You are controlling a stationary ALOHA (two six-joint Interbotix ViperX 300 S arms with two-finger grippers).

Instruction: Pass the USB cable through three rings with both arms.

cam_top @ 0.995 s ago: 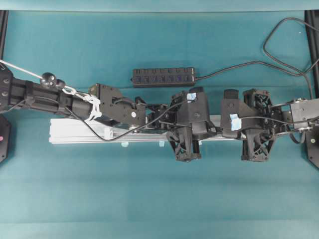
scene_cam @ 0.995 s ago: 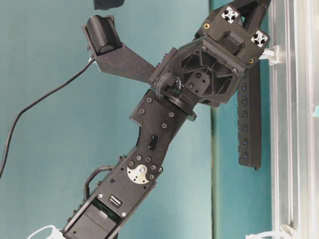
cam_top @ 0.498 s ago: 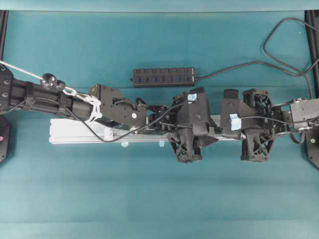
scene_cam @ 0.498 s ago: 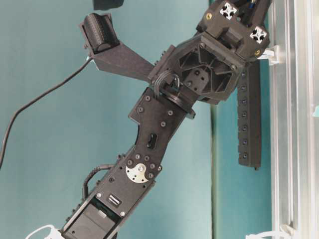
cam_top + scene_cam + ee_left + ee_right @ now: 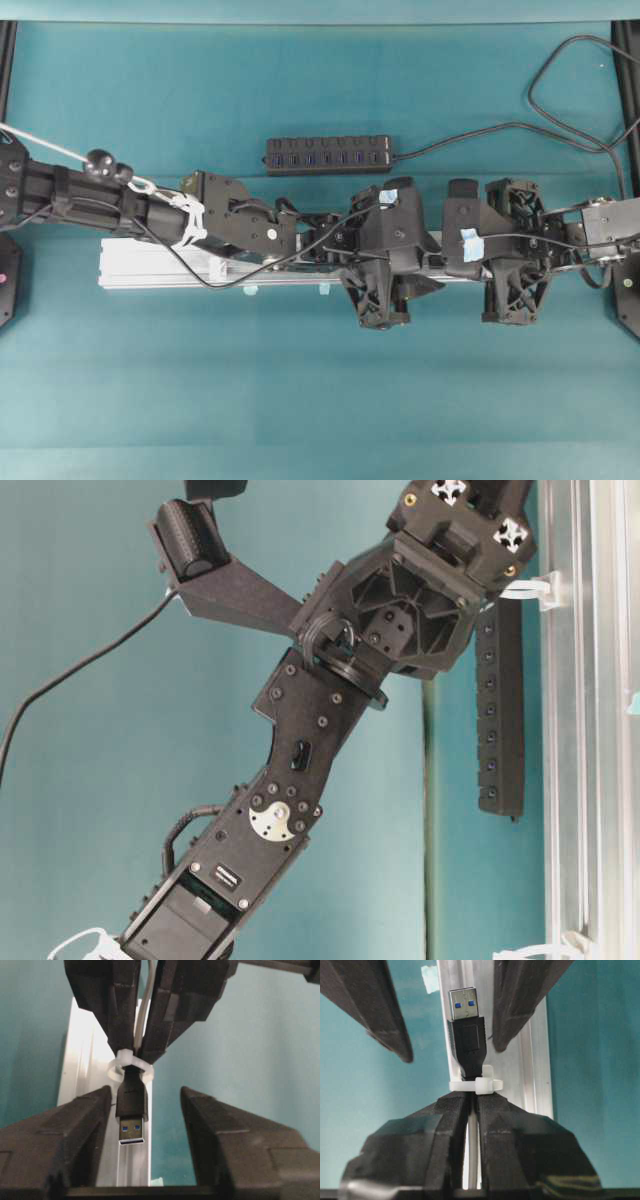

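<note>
Black rectangular USB plug (image 5: 131, 1110) pokes through the white translucent plastic ring (image 5: 131, 1066) on the silver aluminium rail (image 5: 85, 1070). Right gripper (image 5: 472, 1102) stays pinched on cable behind ring. Left gripper (image 5: 145, 1105), narrower a second ago, now spread either side of plug, not touching.

Two black robot arms, left (image 5: 150, 210) and right (image 5: 600, 230), meet over one silver rail (image 5: 160, 268). One USB plug (image 5: 131, 1110) shows, through one white ring (image 5: 131, 1064) (other rings cannot be counted here). One black hub (image 5: 328, 155) lies behind.
</note>
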